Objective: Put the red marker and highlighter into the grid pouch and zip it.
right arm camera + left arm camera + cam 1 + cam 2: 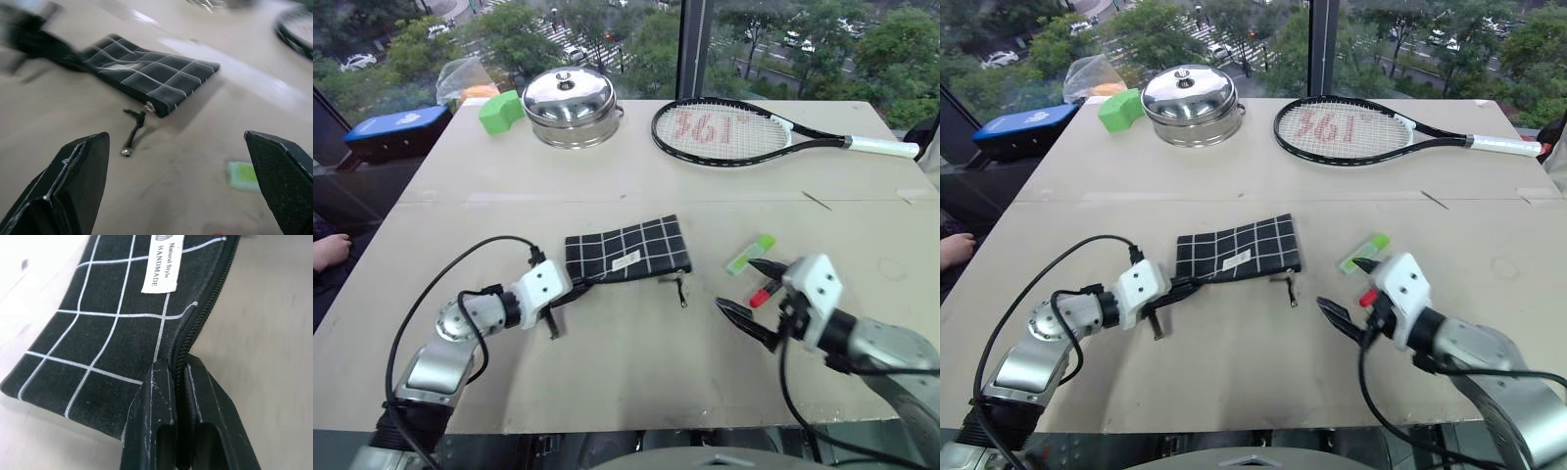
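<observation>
Here the pouch point(628, 249) lies flat on the desk point(636, 362), its zipper pull point(680, 291) trailing off the right end. The left gripper point(570, 287) has its jaws pinched on the pouch's left corner at the zipper edge. Right of the pouch lie the highlighter point(750, 254) and, just nearer, the marker point(765, 293), partly hidden by the right gripper point(756, 292), whose jaws gape wide and hold nothing.

grid pouch point(628, 249) — black, white grid
</observation>
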Available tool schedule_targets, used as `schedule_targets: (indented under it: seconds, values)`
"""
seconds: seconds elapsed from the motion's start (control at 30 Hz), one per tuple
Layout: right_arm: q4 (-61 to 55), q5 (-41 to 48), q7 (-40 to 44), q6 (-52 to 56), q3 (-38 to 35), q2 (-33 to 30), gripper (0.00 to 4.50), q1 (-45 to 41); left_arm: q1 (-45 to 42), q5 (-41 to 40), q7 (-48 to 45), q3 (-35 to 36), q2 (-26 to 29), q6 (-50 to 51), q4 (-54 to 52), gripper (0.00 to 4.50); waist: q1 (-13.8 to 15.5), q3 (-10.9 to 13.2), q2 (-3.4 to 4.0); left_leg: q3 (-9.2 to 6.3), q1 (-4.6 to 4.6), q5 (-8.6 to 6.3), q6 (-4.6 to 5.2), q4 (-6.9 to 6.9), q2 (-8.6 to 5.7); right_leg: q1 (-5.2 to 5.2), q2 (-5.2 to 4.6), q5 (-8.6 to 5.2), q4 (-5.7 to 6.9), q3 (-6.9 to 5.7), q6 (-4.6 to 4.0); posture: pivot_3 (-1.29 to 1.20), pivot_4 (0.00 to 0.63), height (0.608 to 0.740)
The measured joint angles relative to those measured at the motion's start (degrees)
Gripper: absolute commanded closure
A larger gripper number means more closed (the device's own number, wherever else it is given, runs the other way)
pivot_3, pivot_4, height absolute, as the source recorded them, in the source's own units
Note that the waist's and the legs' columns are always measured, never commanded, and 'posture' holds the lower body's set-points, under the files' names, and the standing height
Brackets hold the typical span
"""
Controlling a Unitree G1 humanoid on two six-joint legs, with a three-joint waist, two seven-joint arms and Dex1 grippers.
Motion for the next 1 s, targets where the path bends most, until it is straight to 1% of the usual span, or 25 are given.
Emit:
schedule_targets:
  seconds: [0.17,0.23,0.3,0.33,0.4,0.43,0.47,0.57,0.6,0.8,1.0]
  values:
    - [9.8,3.5,-8.5,14.7,1.2,10.7,0.0,-11.6,-1.7,-0.9,1.4,-1.5,-1.2,8.7,-3.9,4.47,-0.5,0.1,0.08,-0.09,-0.02,0.01,0.0,-0.02,0.0,0.0,0.08,0.01,0.08,-0.01,-0.01,0.0,0.15,0.74]
    - [12.5,3.9,-10.1,17.3,0.8,12.8,0.0,-13.2,-2.1,-0.9,1.5,-1.9,-1.3,9.8,-4.2,4.47,-0.7,0.1,0.11,-0.08,-0.02,0.01,0.0,-0.04,-0.01,0.0,0.12,0.01,0.08,-0.02,-0.01,0.0,0.15,0.74]
    - [16.2,4.2,-11.1,18.7,-0.4,15.1,0.53,-15.3,-2.5,-0.9,1.9,-2.0,-1.5,11.1,-4.5,4.5,-1.0,0.1,0.14,-0.05,-0.01,0.01,0.0,-0.04,-0.02,0.0,0.17,0.03,0.08,-0.06,0.02,0.0,0.15,0.74]
    - [18.6,3.8,-11.3,18.3,-0.5,16.1,0.87,-16.9,-2.7,-0.8,2.0,-2.1,-1.6,11.3,-4.6,4.5,-1.1,0.2,0.17,0.02,0.01,0.01,0.0,-0.04,-0.02,-0.01,0.2,0.13,0.08,-0.07,0.18,0.0,0.15,0.74]
    - [22.0,3.2,-11.4,16.6,-1.0,17.7,1.85,-19.0,-3.0,-0.7,2.1,-3.1,-1.9,11.4,-5.5,4.5,-1.2,0.2,0.18,0.03,0.02,0.01,0.0,-0.04,-0.02,-0.01,0.24,0.13,0.09,-0.05,0.2,0.0,0.15,0.74]
    - [22.7,3.0,-11.3,16.2,-1.0,18.0,2.4,-19.2,-3.0,-0.7,2.1,-3.2,-2.0,11.4,-5.6,4.5,-1.2,0.2,0.18,0.02,0.03,0.01,0.0,-0.04,-0.01,-0.01,0.26,0.14,0.09,-0.05,0.21,0.0,0.15,0.74]
    - [23.4,2.6,-11.3,15.3,-0.9,18.4,2.8,-19.3,-3.0,-0.7,2.4,-3.3,-2.0,11.7,-5.7,4.5,-1.2,0.2,0.19,0.01,0.02,0.01,0.0,-0.05,0.0,-0.01,0.27,0.14,0.09,-0.07,0.22,0.0,0.15,0.74]
    - [23.8,1.6,-11.1,13.6,-0.9,18.5,4.27,-19.3,-3.0,-0.7,2.8,-3.3,-2.0,12.1,-6.0,4.5,-1.2,0.2,0.21,0.02,0.02,0.01,-0.01,-0.05,0.0,-0.01,0.27,0.15,0.11,-0.05,0.23,0.0,0.15,0.74]
    - [24.1,1.2,-11.0,13.1,-0.8,18.4,4.41,-19.3,-2.9,-0.8,2.9,-3.4,-2.0,12.2,-6.1,4.5,-1.2,0.2,0.2,0.02,0.02,0.01,-0.01,-0.05,0.0,-0.01,0.27,0.15,0.1,-0.05,0.23,0.0,0.15,0.74]
    - [23.8,0.2,-8.4,12.1,0.8,16.4,4.41,-19.1,-2.8,-1.4,3.7,-3.3,-2.6,14.5,-6.7,4.5,-1.2,0.2,0.21,0.03,0.03,0.01,-0.01,-0.04,0.01,-0.01,0.27,0.15,0.11,-0.03,0.23,0.0,0.15,0.74]
    - [21.1,0.0,-5.4,13.4,4.9,12.6,4.41,-20.2,-4.0,-2.4,4.7,-3.4,-4.2,18.5,-7.5,4.5,-1.2,0.2,0.22,0.02,0.03,0.01,-0.01,-0.04,0.0,-0.01,0.27,0.15,0.12,-0.04,0.23,0.0,0.15,0.74]
